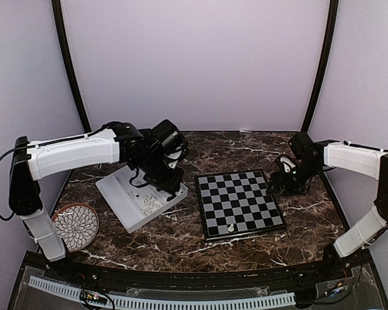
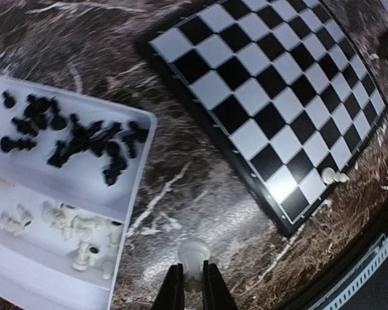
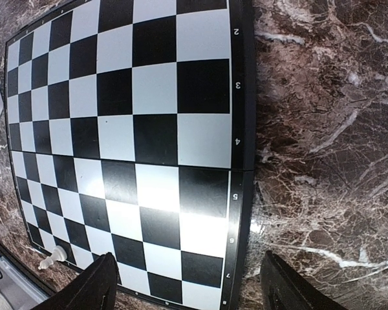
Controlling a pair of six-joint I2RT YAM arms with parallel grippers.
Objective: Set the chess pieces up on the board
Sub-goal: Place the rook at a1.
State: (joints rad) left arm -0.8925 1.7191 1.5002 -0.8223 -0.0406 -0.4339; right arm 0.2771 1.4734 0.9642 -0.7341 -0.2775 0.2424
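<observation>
**Board setup: one piece placed, one gripped.**
Lone white piece stands in the near edge row of the board. Left gripper pinches a white figure between tray and board; the tray holds black pieces and white pieces in separate compartments. Right gripper, spread wide, hovers at the board's right edge.

Board black-white checked; tray white; table brown marbled.

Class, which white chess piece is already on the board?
The lone white piece at the board's near edge; a second piece is gripped in the left hand, the remaining white pieces lie in the tray.
</observation>
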